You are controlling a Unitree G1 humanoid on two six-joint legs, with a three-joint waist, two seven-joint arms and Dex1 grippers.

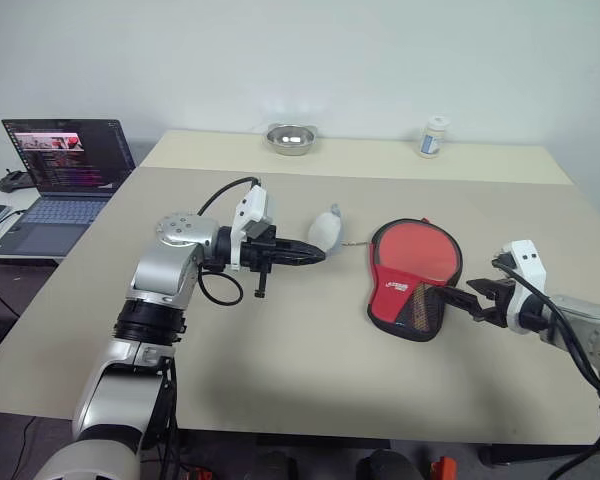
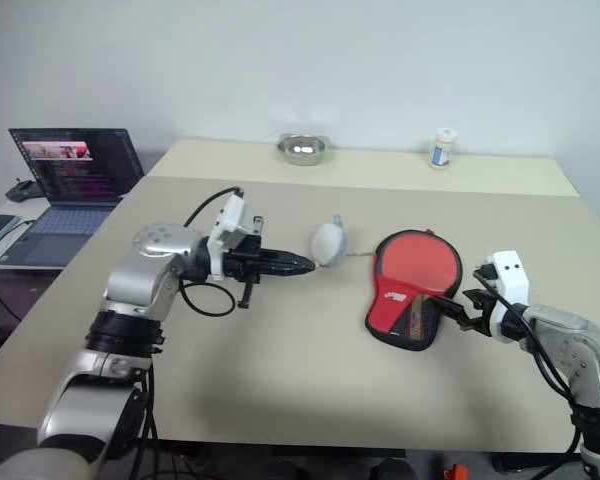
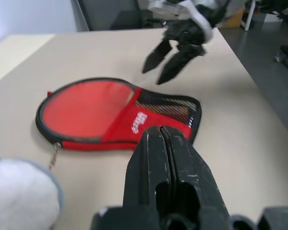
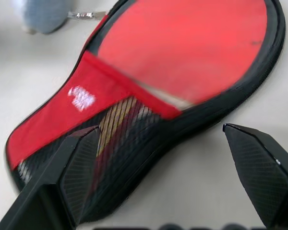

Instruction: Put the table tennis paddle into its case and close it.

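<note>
Because the case [image 1: 412, 285] lies flat on the table [image 1: 280, 350] with the table tennis paddle [image 4: 192, 52] already tucked in, its red face showing and its handle under the mesh pocket, we judge that only the closing is left. Our right gripper [image 1: 468, 297] hangs with its fingers spread wide at the handle end, placed to steady it. Our left gripper [image 1: 302, 254], clamped shut on nothing, points at the case from well apart, beside a grey-white fluffy thing [image 1: 327, 229].

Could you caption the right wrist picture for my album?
Open right gripper poised at the handle end of the red case holding the paddle.
</note>
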